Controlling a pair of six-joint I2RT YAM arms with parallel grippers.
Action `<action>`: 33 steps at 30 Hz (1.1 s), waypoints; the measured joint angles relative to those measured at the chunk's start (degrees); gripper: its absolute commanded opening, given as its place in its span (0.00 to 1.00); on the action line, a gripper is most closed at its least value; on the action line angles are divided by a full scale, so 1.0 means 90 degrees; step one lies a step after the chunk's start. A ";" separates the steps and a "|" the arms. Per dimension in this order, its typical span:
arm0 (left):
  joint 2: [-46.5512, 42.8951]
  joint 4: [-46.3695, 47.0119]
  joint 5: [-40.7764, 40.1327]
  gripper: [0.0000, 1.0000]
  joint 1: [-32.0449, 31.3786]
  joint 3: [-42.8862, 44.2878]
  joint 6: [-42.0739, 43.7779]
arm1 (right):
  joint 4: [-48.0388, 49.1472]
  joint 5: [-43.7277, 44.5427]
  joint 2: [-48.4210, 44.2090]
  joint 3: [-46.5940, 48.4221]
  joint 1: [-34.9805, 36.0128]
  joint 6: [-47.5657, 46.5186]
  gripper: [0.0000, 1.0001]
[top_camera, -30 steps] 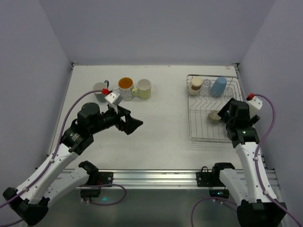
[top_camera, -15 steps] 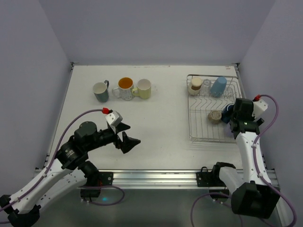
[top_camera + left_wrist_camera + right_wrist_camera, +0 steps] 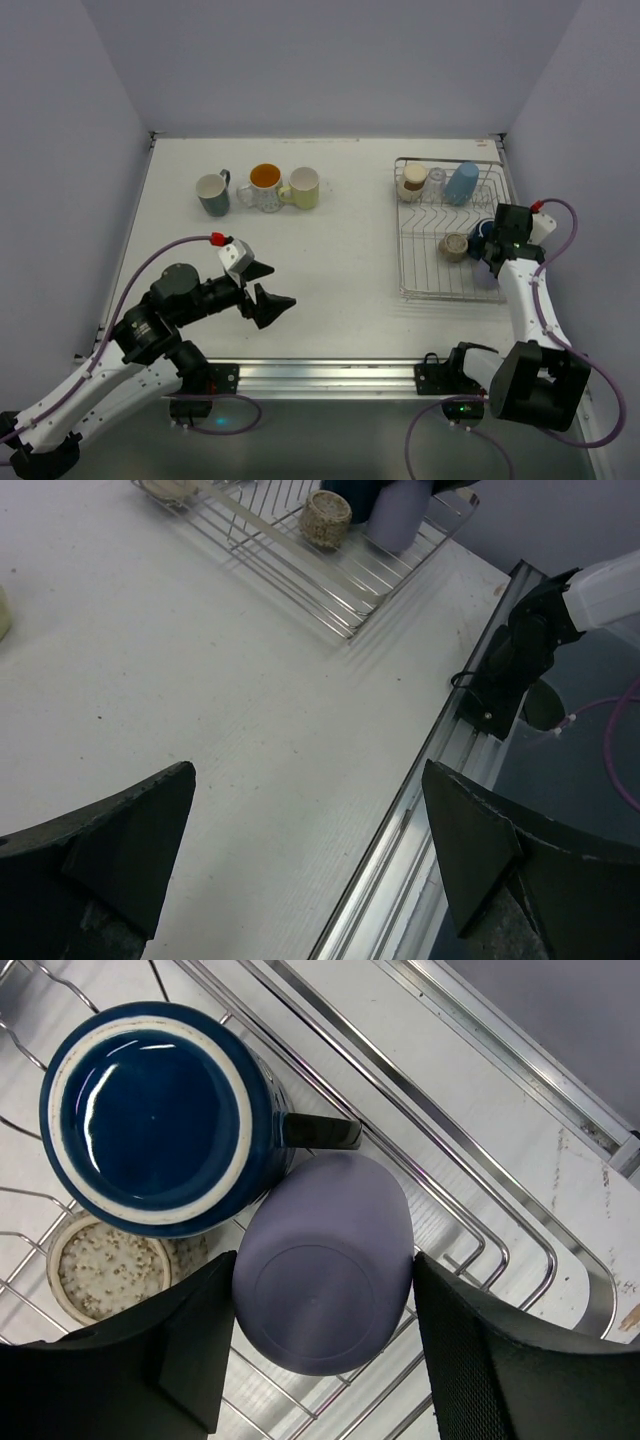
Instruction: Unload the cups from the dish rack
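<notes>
right tool (image 3: 322, 1325): has dropped into the dish rack (image 3: 470, 1230) and narrowed onto the upturned lavender cup (image 3: 325, 1270) beside the navy mug (image 3: 160, 1110), touching both its sides. left tool (image 3: 272, 286): wide open, empty, drawn back over the worktop (image 3: 340, 260) from three unloaded mugs (image 3: 265, 186). the next lift looks ready.

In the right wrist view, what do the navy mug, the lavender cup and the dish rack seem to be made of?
Navy mug: probably glazed ceramic, because its upturned base shows glossy highlights inside a pale, dull foot ring.
Lavender cup: matte, with no glare. It may be plastic or matte-glazed ceramic, unclear.
Dish rack: shiny silver wire, probably plated or stainless steel.
</notes>
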 measured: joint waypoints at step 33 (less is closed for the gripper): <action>0.2480 0.3169 0.0991 0.86 0.0000 -0.0007 -0.1957 | 0.2844 -0.5690 -0.2987 -0.0495 0.2650 0.1518 0.29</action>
